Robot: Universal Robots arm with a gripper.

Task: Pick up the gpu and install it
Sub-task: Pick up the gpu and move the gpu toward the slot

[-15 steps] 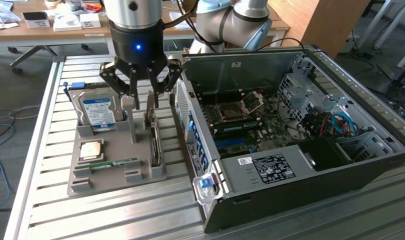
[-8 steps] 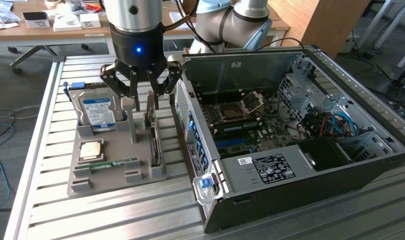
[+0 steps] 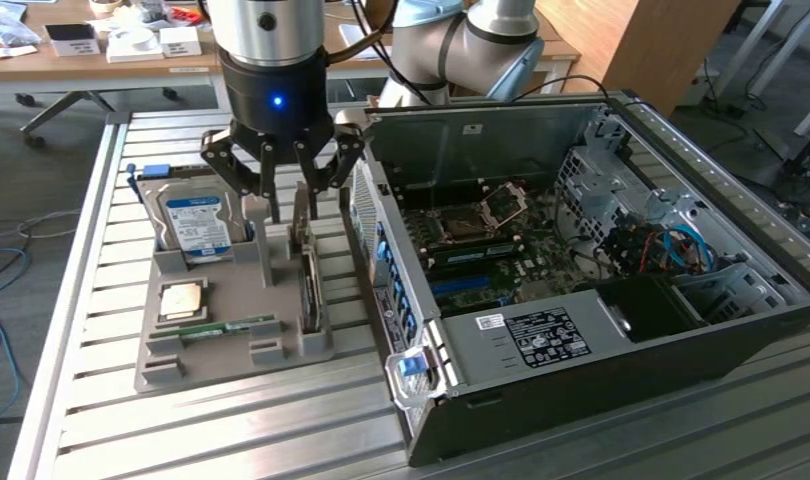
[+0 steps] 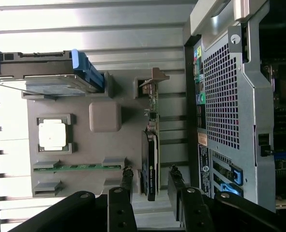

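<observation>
While it hangs over the grey tray [image 3: 165, 372] [image 4: 84, 151], the gripper [image 3: 288, 195] [image 4: 151, 186] has its jaws spread apart and holds nothing. In the wrist view its dark fingers [image 4: 127, 183] stand on either side of the gpu [image 3: 308, 275] [image 4: 150, 166], with a gap showing between each finger and the card. No finger touches the tray.

The gpu stands on its long edge in a slot of the tray, on the side nearest the computer case [image 3: 512, 385] [image 4: 225, 96]. It is a thin card. Edge-on, it shows a dark body along most of its length, a strip of green board beyond that, and a pale metal bracket across one end.

There is one slatted metal table [image 3: 245, 430] [image 4: 109, 29]. One computer case lies open on it at the exterior view's right, its motherboard exposed. One tray sits just beside the case at the exterior view's left. In the tray there is one silver hard drive [image 3: 196, 225] [image 4: 41, 79] with a blue-and-white label, standing upright in a blue-edged holder. The tray also holds the one gpu, one square processor [image 3: 181, 300] [image 4: 52, 135] lying flat in its recess, and one slim green memory stick [image 3: 225, 327] [image 4: 80, 167] lying in its slot.
</observation>
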